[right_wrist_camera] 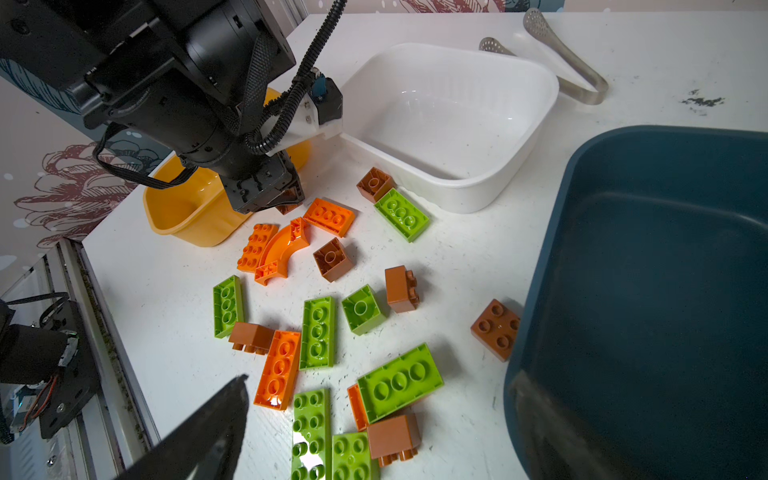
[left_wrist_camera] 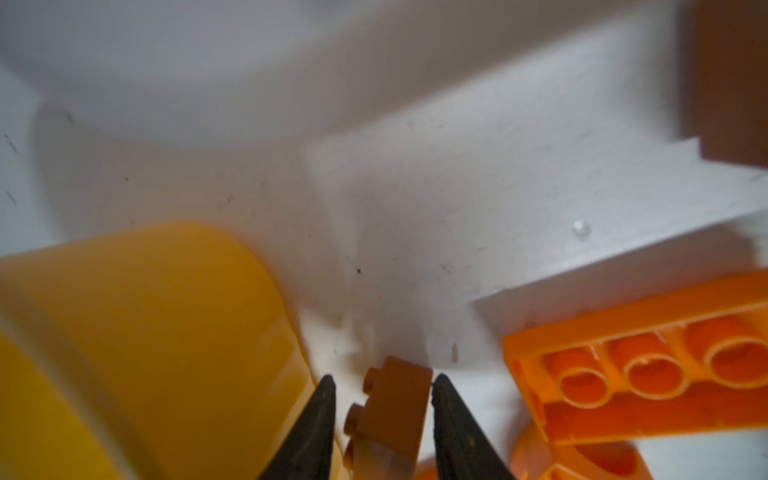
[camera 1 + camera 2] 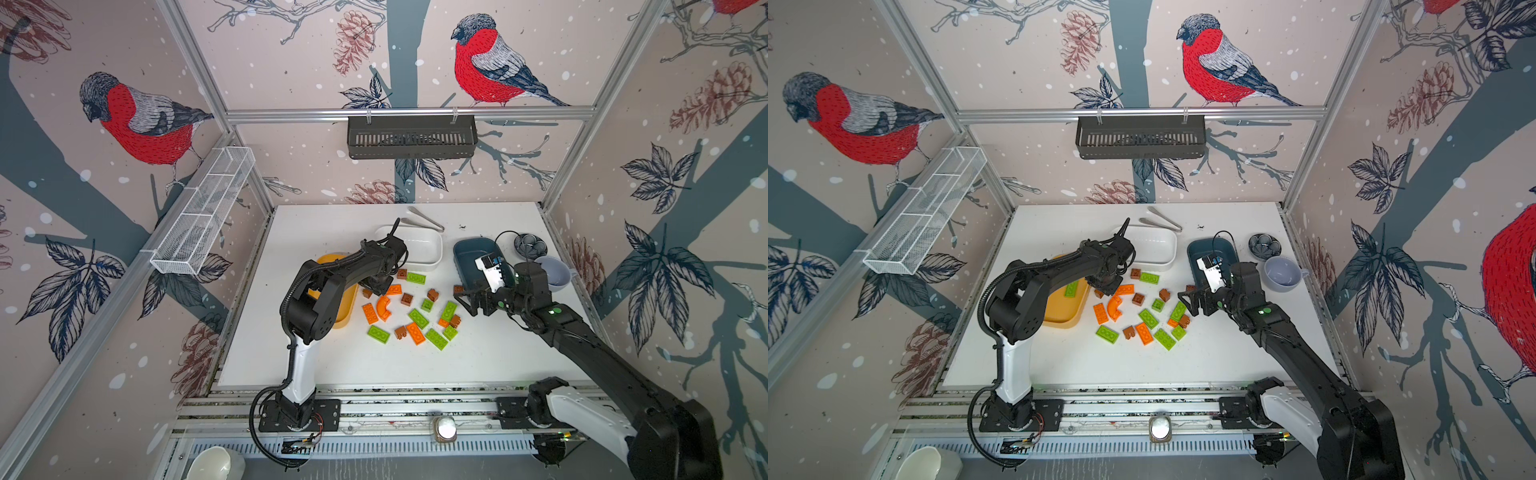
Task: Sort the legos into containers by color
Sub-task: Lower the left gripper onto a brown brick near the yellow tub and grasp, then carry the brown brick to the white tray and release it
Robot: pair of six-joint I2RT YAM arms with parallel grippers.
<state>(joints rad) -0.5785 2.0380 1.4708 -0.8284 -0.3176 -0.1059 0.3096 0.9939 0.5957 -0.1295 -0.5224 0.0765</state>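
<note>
In the left wrist view the left gripper (image 2: pixel 380 378) is seen low over the tabletop (image 2: pixel 415 208), its jaws set close on either side of a brown brick (image 2: pixel 399 415) lying on its side. One finger (image 2: pixel 453 415) is against the smooth face and a thin gap shows at the studded face; whether the brick is gripped cannot be told. The brick lies between the mustard tub (image 2: pixel 145 332) and an upturned orange plate (image 2: pixel 644 361).

In both top views the right gripper (image 3: pixel 466 305) is held above the tabletop just in front of the teal tub (image 3: pixel 465 257), its jaws spread wide with nothing between them; both dark fingers show in the right wrist view.

The legos (image 3: pixel 417 318) are scattered on the tabletop between the three tubs. In a top view one green plate (image 3: pixel 1071 288) is seen inside the mustard tub; the white tub (image 1: pixel 449 124) and the teal tub are seen empty in the right wrist view. A brown cube (image 1: pixel 496 328) lies against the teal tub's wall; another brown cube (image 1: pixel 374 183) and a green brick (image 1: pixel 401 214) lie just beside the white tub. An orange arch (image 1: pixel 282 249) lies near the mustard tub.
</note>
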